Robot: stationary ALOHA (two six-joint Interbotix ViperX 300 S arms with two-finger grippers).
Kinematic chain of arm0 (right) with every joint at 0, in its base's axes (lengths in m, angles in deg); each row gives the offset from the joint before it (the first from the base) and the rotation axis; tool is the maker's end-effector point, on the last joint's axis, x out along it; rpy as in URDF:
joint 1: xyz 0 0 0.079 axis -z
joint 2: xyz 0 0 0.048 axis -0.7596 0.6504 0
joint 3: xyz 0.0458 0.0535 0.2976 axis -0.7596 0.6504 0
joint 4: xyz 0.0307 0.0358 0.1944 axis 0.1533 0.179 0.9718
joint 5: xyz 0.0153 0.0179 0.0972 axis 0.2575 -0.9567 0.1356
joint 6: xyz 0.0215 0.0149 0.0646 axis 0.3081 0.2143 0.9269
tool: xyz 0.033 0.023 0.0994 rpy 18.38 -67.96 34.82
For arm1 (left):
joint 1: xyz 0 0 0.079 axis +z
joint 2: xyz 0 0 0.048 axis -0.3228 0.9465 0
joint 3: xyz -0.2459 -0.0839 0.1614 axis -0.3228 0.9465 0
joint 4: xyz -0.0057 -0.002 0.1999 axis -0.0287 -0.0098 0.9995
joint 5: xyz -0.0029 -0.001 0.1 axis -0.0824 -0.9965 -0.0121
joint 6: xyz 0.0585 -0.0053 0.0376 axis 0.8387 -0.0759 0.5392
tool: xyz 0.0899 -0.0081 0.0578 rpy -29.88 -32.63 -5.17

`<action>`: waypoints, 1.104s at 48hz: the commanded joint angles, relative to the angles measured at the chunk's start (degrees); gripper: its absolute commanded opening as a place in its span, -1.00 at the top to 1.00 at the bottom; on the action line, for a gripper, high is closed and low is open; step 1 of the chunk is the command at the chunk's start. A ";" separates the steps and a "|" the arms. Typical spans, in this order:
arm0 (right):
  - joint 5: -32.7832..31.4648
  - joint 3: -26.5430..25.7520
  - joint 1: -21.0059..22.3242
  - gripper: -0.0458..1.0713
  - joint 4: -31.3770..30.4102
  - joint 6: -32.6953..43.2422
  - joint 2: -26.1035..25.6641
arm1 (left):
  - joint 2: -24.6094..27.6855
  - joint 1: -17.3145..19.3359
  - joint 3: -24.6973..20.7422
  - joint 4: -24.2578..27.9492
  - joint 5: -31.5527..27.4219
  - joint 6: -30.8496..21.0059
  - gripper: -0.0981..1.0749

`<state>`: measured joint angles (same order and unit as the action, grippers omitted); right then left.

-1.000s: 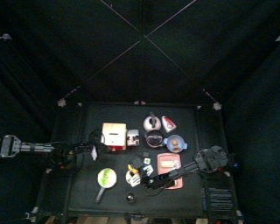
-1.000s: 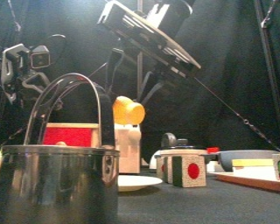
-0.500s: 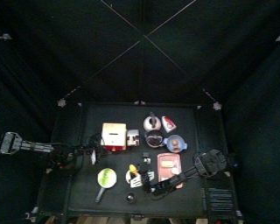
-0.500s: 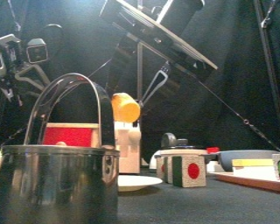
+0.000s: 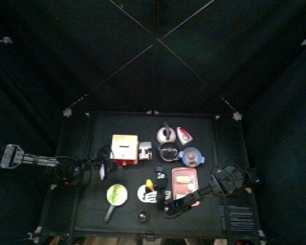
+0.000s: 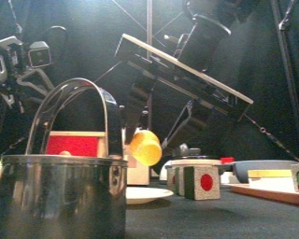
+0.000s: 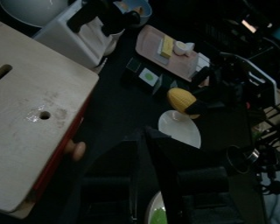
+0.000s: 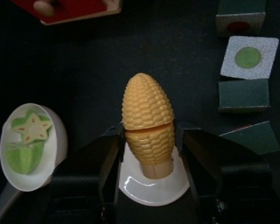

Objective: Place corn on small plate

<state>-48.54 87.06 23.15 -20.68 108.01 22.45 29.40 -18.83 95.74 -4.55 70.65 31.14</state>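
The corn is clamped between the two jaws of the right gripper, its pointed end sticking out past the fingertips. Directly beneath the gripper, the small plate is seen, with the corn's blunt end over it, though contact cannot be told. The left gripper is held away to the side, and whether its jaws are apart cannot be told.

No legible text or labels anywhere.
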 commanded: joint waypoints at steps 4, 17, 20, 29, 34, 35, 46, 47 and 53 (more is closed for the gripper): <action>-0.26 -2.29 -0.09 -0.35 1.32 0.53 0.00 | 0.00 -0.09 -0.62 -0.18 0.44 0.18 -0.16; -0.35 -5.45 -0.18 -0.36 2.11 0.53 2.64 | 0.00 -0.09 -0.53 -0.26 0.44 0.09 -0.16; -0.53 -5.45 -0.18 -0.36 2.20 0.62 2.64 | 0.00 -0.18 -0.44 -0.44 0.44 0.09 -0.16; -0.88 -6.24 -0.35 -0.36 3.52 0.79 3.43 | 0.00 -0.09 -0.35 -0.88 0.44 0.09 -0.16; -0.88 -6.68 -0.35 -0.36 3.60 0.79 3.87 | 0.00 -0.09 -0.44 -1.05 0.44 0.09 -0.16; -0.79 -6.77 -0.44 -0.36 3.69 0.79 3.96 | 0.00 -0.18 -0.44 -1.14 0.44 0.09 -0.16; -0.88 -8.00 -0.79 -0.37 4.31 0.79 4.39 | 0.00 -0.09 -0.26 -1.32 0.44 0.09 -0.16; -0.97 -8.00 -0.79 -0.37 4.39 0.79 4.39 | 0.00 -0.09 -0.26 -1.32 0.44 0.09 -0.16; -0.97 -8.26 -0.79 -0.40 5.80 1.23 4.48 | 0.00 -0.09 -0.26 -1.32 0.44 0.09 -0.16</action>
<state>-49.15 80.12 22.36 -15.40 108.54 28.33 29.31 -18.83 96.18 -5.87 70.65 31.05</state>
